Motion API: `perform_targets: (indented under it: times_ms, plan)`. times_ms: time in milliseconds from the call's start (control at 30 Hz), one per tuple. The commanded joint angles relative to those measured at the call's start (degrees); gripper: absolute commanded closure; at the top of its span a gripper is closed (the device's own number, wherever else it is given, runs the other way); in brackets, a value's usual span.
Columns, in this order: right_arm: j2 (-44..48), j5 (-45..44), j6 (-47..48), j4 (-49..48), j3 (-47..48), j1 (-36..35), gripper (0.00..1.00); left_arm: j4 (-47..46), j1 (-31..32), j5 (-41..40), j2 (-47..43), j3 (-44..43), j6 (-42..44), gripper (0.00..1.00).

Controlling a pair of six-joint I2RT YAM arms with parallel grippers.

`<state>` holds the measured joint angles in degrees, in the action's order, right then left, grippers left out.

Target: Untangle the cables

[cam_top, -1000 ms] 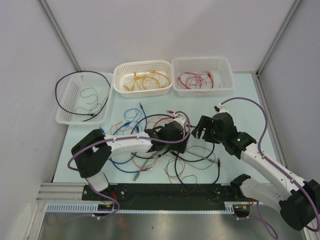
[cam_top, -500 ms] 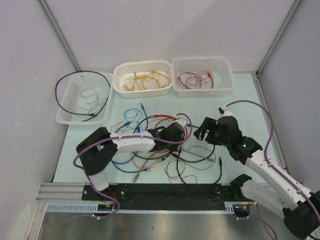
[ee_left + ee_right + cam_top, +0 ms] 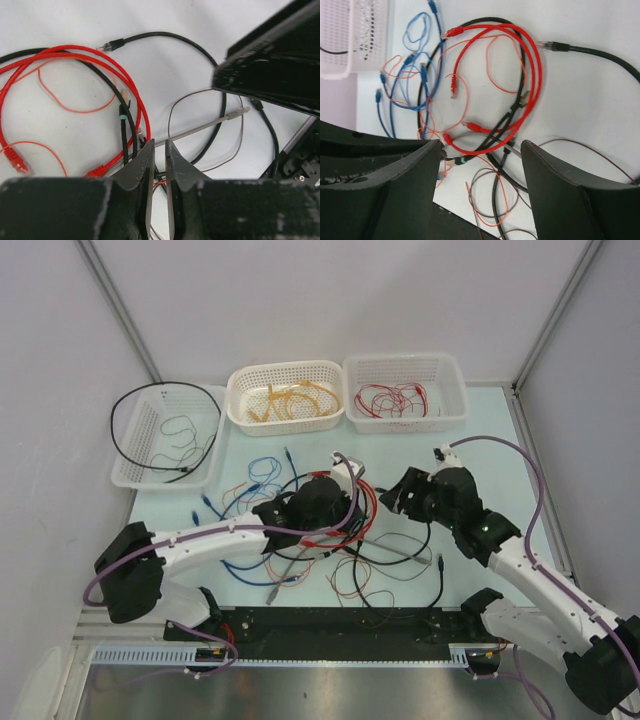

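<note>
The cables [image 3: 335, 545] lie in a tangle of red, blue, black, grey and thin orange wires on the pale table between the arms. My left gripper [image 3: 348, 508] sits in the middle of the tangle. Its jaws [image 3: 159, 146] are nearly together, and thin black and orange wires cross the narrow gap. A red cable [image 3: 135, 95] loops beside it and a grey cable [image 3: 210, 125] passes right at the tips. My right gripper [image 3: 400, 498] hovers open above the tangle's right side. In its own view the fingers [image 3: 481, 145] straddle the red loop [image 3: 535, 75]. Blue cables [image 3: 415, 85] lie further left.
Three white baskets stand along the back. The left one [image 3: 160, 481] holds black cable, the middle one [image 3: 285, 426] yellow-orange cables, and the right one [image 3: 405, 422] red cables. A black rail [image 3: 330, 625] runs along the near table edge.
My left gripper has shut in the tangle and risen, leaving the red loop on the table. Its arm has swung out leftward. The right gripper has narrowed a little and edged left.
</note>
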<state>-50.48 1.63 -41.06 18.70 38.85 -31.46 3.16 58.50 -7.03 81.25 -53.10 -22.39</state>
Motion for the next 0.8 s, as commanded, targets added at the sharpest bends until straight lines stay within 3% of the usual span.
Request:
perform_targets:
  times_ms: [0, 200, 300, 467, 767]
  plan:
    - [-1.64, 3.56, -1.57, -7.62, 0.17, 0.17, 0.3, -7.99, 0.21, 5.35, -3.29, 3.7, 1.92, 0.82]
    - [-5.94, 6.11, -1.83, -9.12, 0.17, 0.09, 0.31, -7.56, 0.21, 5.71, -3.21, 4.15, 1.12, 0.8]
    - [-5.86, 4.62, -0.7, -6.75, 0.17, 0.0, 0.31, -1.77, 0.21, 4.65, -0.23, 1.87, 2.43, 0.71]
    - [-5.07, 2.51, 0.8, -3.32, -0.09, -0.09, 0.31, 1.24, 0.83, 4.21, 7.59, 1.94, 2.36, 0.7]
    - [-3.58, 1.8, 1.16, -2.0, -0.88, 0.09, 0.31, 0.8, 1.18, 2.37, 14.54, 0.37, 1.65, 0.52]
